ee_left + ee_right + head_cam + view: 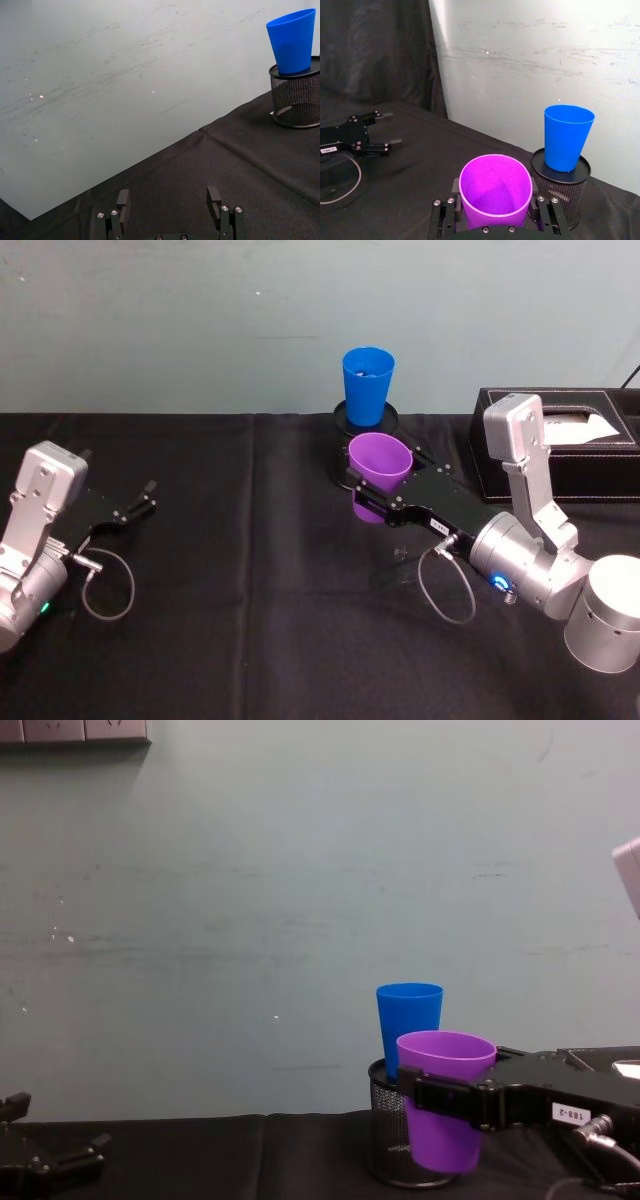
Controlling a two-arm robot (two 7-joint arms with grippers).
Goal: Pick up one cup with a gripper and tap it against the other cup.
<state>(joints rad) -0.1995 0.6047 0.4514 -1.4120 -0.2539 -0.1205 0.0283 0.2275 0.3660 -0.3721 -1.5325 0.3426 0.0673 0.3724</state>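
The purple cup (379,466) hangs upright above the table, held by my right gripper (383,492), whose black fingers are shut on its sides; it also shows in the right wrist view (495,187) and the chest view (444,1112). Just behind it, the blue cup (367,386) stands upright on top of a black mesh holder (392,1140). The two cups are close but apart in the right wrist view, blue cup (566,137) farther off. My left gripper (138,498) rests open at the table's left side, nothing between its fingers (123,198).
A black box (560,440) with white paper in it sits at the back right, close behind my right arm. A black cloth (240,620) covers the table. A pale wall stands right behind the mesh holder (296,97).
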